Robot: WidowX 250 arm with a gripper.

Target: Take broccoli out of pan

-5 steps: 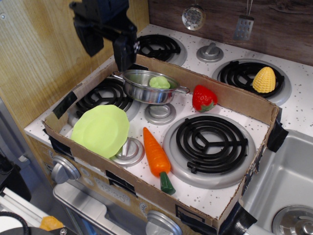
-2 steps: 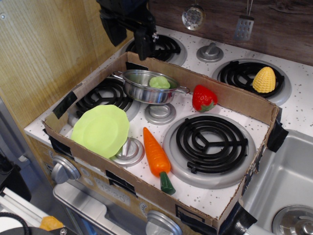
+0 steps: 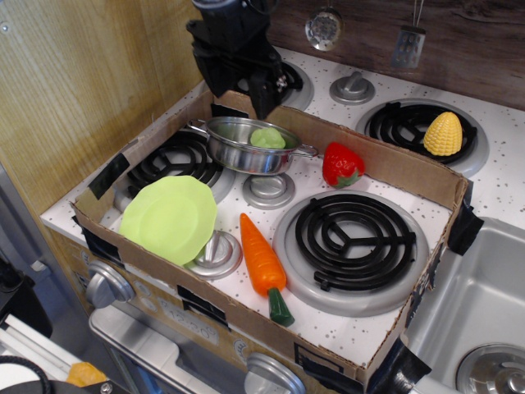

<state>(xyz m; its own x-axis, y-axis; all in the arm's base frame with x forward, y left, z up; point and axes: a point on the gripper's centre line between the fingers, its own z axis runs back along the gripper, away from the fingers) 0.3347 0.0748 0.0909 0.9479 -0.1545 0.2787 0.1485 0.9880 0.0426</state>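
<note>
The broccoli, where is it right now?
The broccoli sits inside the pan at the back of the cardboard tray, left of the red pepper, below the pincer.

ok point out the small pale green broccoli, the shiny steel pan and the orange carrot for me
small pale-green lumpy toy broccoli (image 3: 267, 138), overhead stove view, on its rounded top
shallow shiny stainless-steel pan (image 3: 238, 156), same view, on its front outer wall
orange plastic carrot with green stem (image 3: 262, 263), same view, on the middle of its orange body
</note>
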